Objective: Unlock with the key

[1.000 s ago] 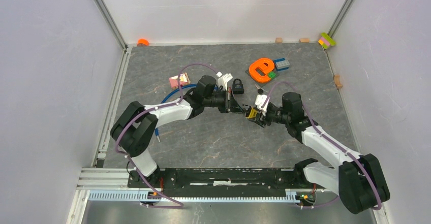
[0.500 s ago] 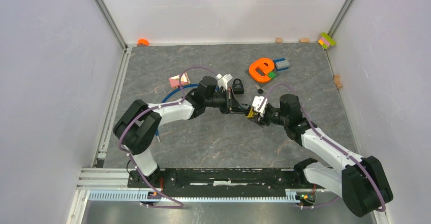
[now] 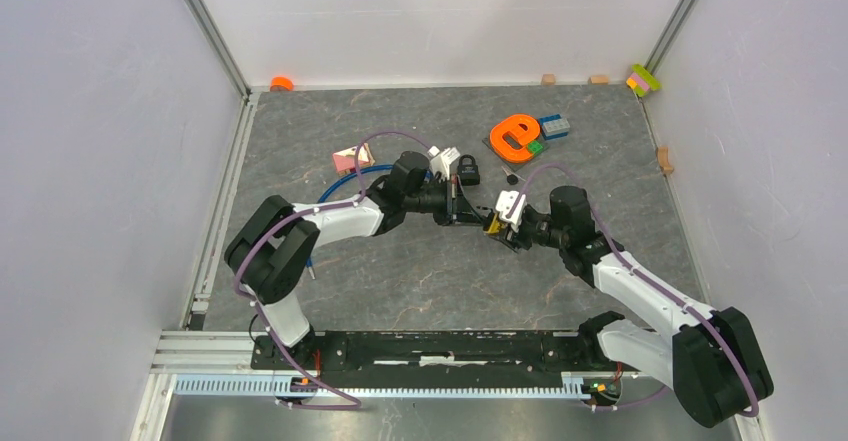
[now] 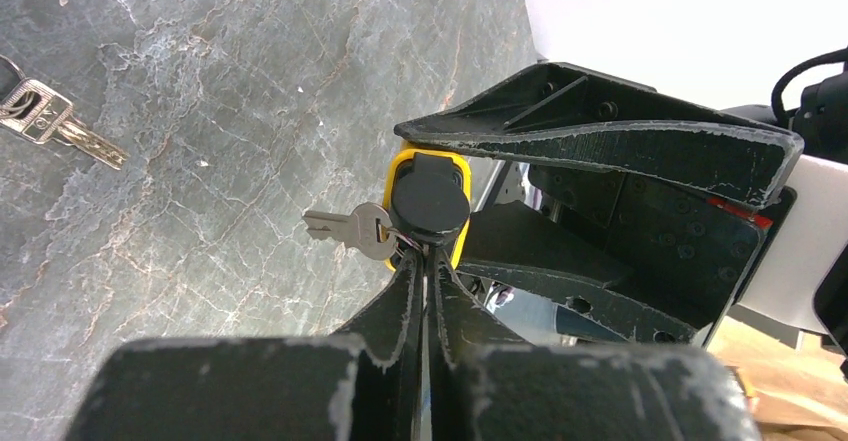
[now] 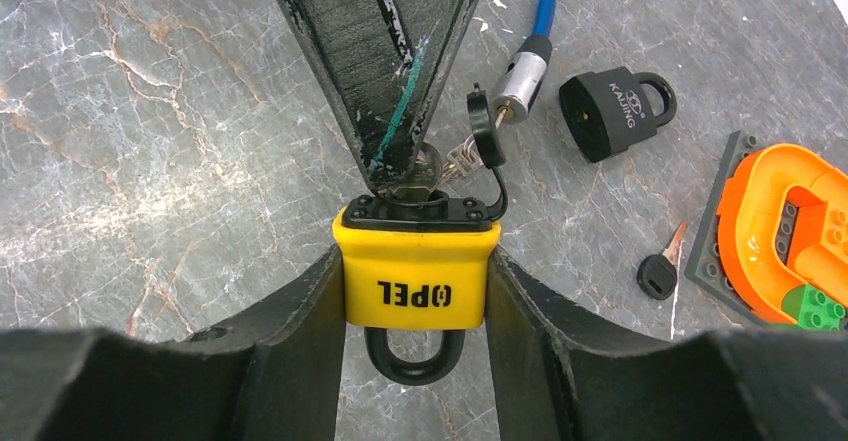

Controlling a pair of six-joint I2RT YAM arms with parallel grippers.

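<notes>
- We inspect a grey marbled table (image 3: pixel 420 281) closed in by plain white walls, with both arms reaching to meet near its middle.
- The yellow padlock (image 5: pixel 415 291) is held off the table between the two arms, its black keyway end turned toward the left arm and its shackle (image 5: pixel 405 359) toward the right wrist.
- The shackle shows as a closed loop with both legs in the body. We judge the lock not yet opened.
- The right gripper (image 5: pixel 415 256) clamps the padlock body by its two flanks at a middling spread, one finger flat on each side.
- The left gripper (image 4: pixel 425 261) has its fingers pressed tight together on the key bunch (image 4: pixel 352 229), right at the keyway end.
- One silver key dangles free beside the fingers. The working key is hidden between them, so we cannot tell whether its blade is in the keyway or how far.
- Done, in our judgement: lock picked up and steadied, key picked up and brought to the keyway.
- Left to do: confirm insertion, turn the key and free the shackle.
- Lying on the table beyond are a black padlock (image 5: pixel 612 111), a blue cable lock (image 5: pixel 540 11), a black-headed key (image 5: pixel 660 273) and an orange letter block (image 5: pixel 790 221). More loose keys (image 4: pixel 50 121) lie well apart.
</notes>
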